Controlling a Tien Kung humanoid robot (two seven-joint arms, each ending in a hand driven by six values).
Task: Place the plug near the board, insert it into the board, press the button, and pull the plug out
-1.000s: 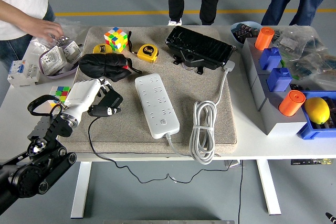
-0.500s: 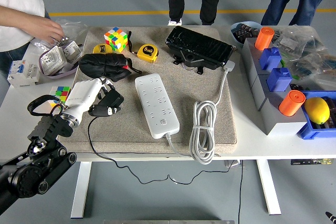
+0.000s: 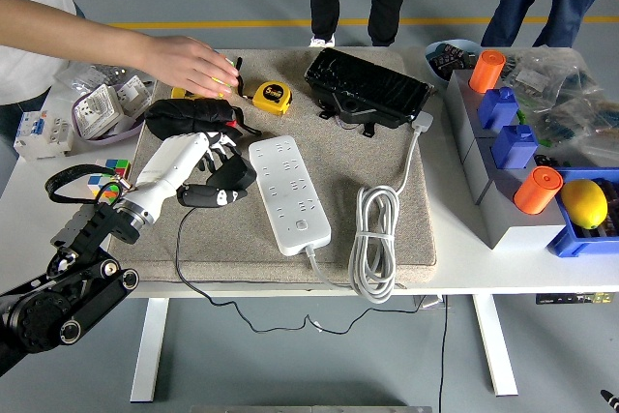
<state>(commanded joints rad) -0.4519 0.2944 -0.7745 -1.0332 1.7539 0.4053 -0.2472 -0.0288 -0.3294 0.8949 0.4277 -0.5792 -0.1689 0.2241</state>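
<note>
The white power strip (image 3: 288,191) lies lengthwise on the beige mat (image 3: 406,229), its button (image 3: 303,225) at the near end. My left hand (image 3: 222,176) is shut on a black plug (image 3: 215,196), which hangs just left of the strip's middle, close to its edge but not in a socket. The plug's thin black cord (image 3: 179,258) trails down off the table's front edge. My right arm is out of the picture.
A person's hand (image 3: 193,65) reaches in from the left over the colourful cube at the back. Beside it are a yellow tape measure (image 3: 272,96), a black pouch (image 3: 189,118) and a black box (image 3: 368,89). The strip's white cable (image 3: 375,239) is coiled at its right. Bins (image 3: 503,132) stand far right.
My left hand has carried the plug to the right, close to the strip's left edge. The person's hand has moved from the left items onto the cube.
</note>
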